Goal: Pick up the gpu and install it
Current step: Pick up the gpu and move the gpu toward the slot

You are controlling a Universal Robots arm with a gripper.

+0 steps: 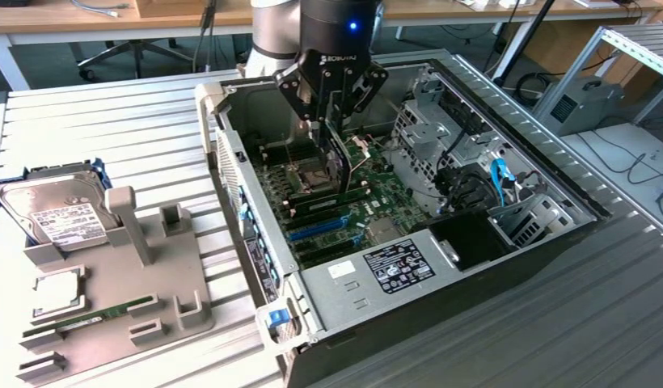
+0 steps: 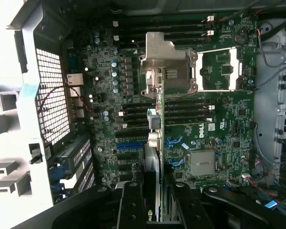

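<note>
My hand (image 1: 331, 120) (image 2: 155, 210) is clenched on the gpu (image 1: 339, 166) (image 2: 158, 109), pinching it by its upper end. The card hangs straight down from my fingers (image 2: 131, 206), its long axis close to upright, and in the wrist view it shows as a thin edge.

It is inside the open case (image 1: 477, 121). Its lower end is just above the board (image 1: 364, 194) (image 2: 200, 119), near the bare socket (image 2: 219, 69) and the memory slots. I cannot tell whether it is touching the board.

The blue slots (image 1: 313, 232) (image 2: 132, 143) are not under the card. They lie a little further along the board, towards the labelled box (image 1: 399, 267) at the near end of the case in the exterior view. As far as I can judge, the flat of the card stands across the run of those slots rather than along it, and no edge is seated in one. The install does not look done.

Outside the case, on the exterior view's left, a grey holder (image 1: 116, 307) sits on the slatted surface (image 1: 116, 121) with a hard drive (image 1: 57, 214) in it, well away from me.
</note>
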